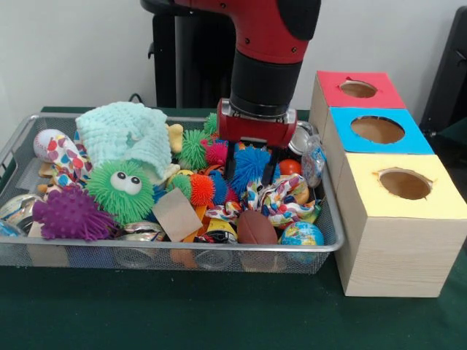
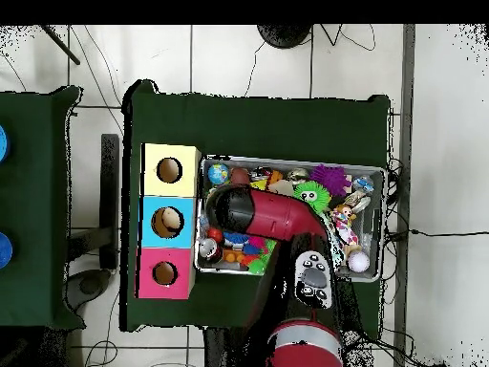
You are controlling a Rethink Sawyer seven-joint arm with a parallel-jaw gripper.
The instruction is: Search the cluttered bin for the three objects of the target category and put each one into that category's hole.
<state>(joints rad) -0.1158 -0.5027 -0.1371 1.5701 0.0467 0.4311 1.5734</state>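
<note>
The surface [image 1: 219,321] is covered in dark green cloth and stands on a pale tiled floor [image 2: 248,57] crossed by loose cables, with a white wall behind the robot. The bin [image 1: 332,244], a wide tray of silver wire mesh, lies with its long axis running left to right, heaped with toys.

To its right three wooden boxes stand in a row from near to far: yellow top, blue top [image 1: 379,131], red top [image 1: 359,89]. The hole [image 1: 405,184] is a round cut-out in the yellow top, facing up.

A white cloth [image 1: 281,200] printed with coloured shapes lies crumpled near the bin's right end; another cloth [image 1: 69,157] lies at the left end.

The jaws [image 1: 249,169] hang open among the toys, black fingers either side of a blue spiky ball [image 1: 252,164], just above the right-hand cloth; whether they grip anything I cannot tell.
</note>
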